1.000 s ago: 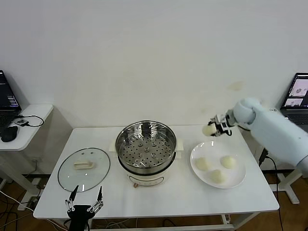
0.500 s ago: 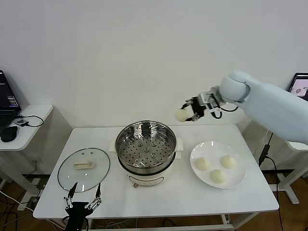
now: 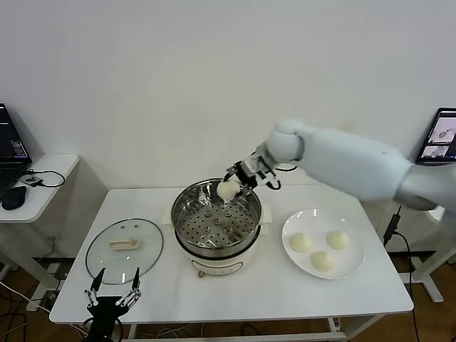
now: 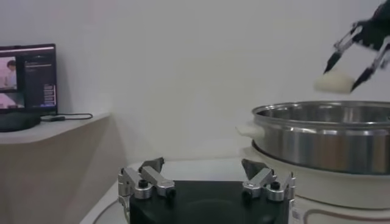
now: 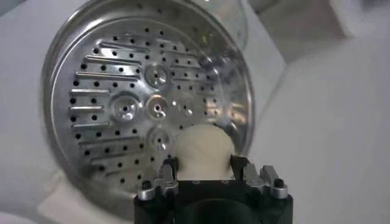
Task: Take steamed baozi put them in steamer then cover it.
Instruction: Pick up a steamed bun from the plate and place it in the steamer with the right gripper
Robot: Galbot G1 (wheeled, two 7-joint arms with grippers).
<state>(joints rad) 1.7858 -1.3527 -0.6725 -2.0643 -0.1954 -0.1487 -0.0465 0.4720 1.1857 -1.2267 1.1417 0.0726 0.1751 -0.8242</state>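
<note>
Gripping one baozi (image 3: 227,189) between its fingers, the right gripper (image 3: 235,184) hangs above the far rim of the steamer (image 3: 216,222); in the right wrist view the bun (image 5: 203,152) sits directly between the two pads, over the perforated tray (image 5: 134,112). Three more buns (image 3: 322,249) lie on the white plate (image 3: 355,267), to the steamer's right. Down at the table's near edge, beside the glass lid (image 3: 124,248), the left gripper (image 3: 112,298) waits with its fingers spread wide.
</note>
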